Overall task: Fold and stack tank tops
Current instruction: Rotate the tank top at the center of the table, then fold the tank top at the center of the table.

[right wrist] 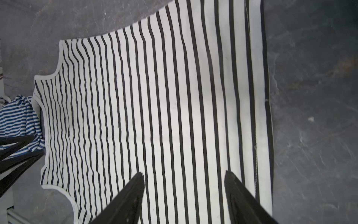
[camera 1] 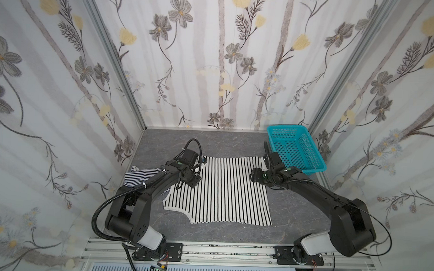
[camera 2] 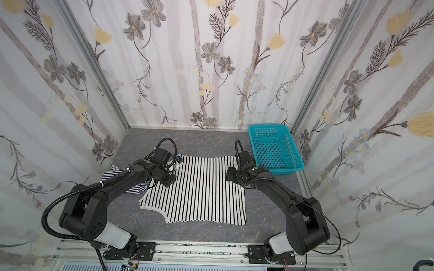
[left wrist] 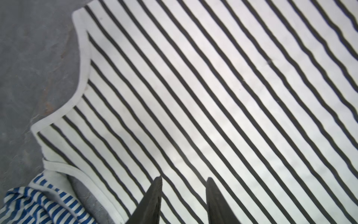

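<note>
The larger tank top (camera 1: 219, 190) (camera 2: 196, 190), white with wide black stripes, lies spread flat mid-table. The fine navy-striped tank top (camera 1: 137, 178) (camera 2: 110, 175) sits crumpled at its left, partly under my left arm; it also shows in the wrist views (left wrist: 38, 205) (right wrist: 19, 120). My left gripper (camera 1: 201, 163) (left wrist: 184, 178) hovers over the big top's left part near the neckline, open, with only flat fabric (left wrist: 213, 97) showing between the fingers. My right gripper (camera 1: 262, 162) (right wrist: 184, 172) is over the far right corner, open wider, nothing held; striped cloth (right wrist: 155, 97) lies below.
A teal perforated basket (camera 1: 283, 127) (camera 2: 268, 126) stands empty at the back right, close behind my right wrist. The grey marbled table (camera 1: 295, 213) is bounded by flowered walls on three sides and a metal rail along the front.
</note>
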Robot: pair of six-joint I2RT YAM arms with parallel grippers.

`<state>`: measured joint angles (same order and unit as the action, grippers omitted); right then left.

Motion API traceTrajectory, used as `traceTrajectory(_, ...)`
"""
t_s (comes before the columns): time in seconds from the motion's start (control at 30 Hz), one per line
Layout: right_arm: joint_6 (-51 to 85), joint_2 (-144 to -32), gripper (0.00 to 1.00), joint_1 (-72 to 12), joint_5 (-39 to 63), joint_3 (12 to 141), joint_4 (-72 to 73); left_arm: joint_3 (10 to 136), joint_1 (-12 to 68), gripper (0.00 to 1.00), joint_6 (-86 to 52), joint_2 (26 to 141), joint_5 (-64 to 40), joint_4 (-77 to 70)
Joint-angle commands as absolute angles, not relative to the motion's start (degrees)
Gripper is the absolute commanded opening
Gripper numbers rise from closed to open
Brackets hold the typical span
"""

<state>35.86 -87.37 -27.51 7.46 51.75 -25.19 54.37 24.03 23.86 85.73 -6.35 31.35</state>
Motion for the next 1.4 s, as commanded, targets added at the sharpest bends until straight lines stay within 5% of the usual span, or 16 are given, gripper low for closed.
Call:
traceTrajectory(0.0, 38.1, -81.0, 0.69, -28.3, 9.5, 46.7, -24.6, 50.6, 26.7, 0.38, 29.1, 83.3, -7.3, 30.7)
traceTrajectory(0.37, 47.3, -55.6, 0.66, -29.4, 9.4, 24.8, -33.7, 41.2, 33.9, 0.41, 33.1, 68.2, -6.3, 31.3)
traceTrajectory(0.67, 51.7, -45.4, 0.64, -29.6, 11.3, 17.0, -37.0, 35.3, 37.8, 0.41, 33.1, 64.4, -4.0, 33.0)
traceTrajectory(0.8, 52.9, -44.1, 0.51, -30.0, 12.9, 15.1, -36.5, 35.5, 37.9, 0.41, 32.4, 64.4, -3.3, 33.2)
traceTrajectory(1.13, 53.6, -45.3, 0.42, -30.5, 12.8, 14.2, -34.8, 35.0, 37.8, 0.4, 32.6, 64.1, -3.4, 33.1)
traceTrajectory(1.27, 54.3, -47.0, 0.24, -30.5, 12.3, 14.7, -33.9, 34.4, 37.4, 0.4, 32.9, 63.9, -3.4, 33.1)
traceTrajectory(1.37, 54.3, -47.1, 0.21, -30.5, 11.6, 16.0, -34.6, 33.7, 37.0, 0.4, 33.6, 63.6, -3.2, 33.2)
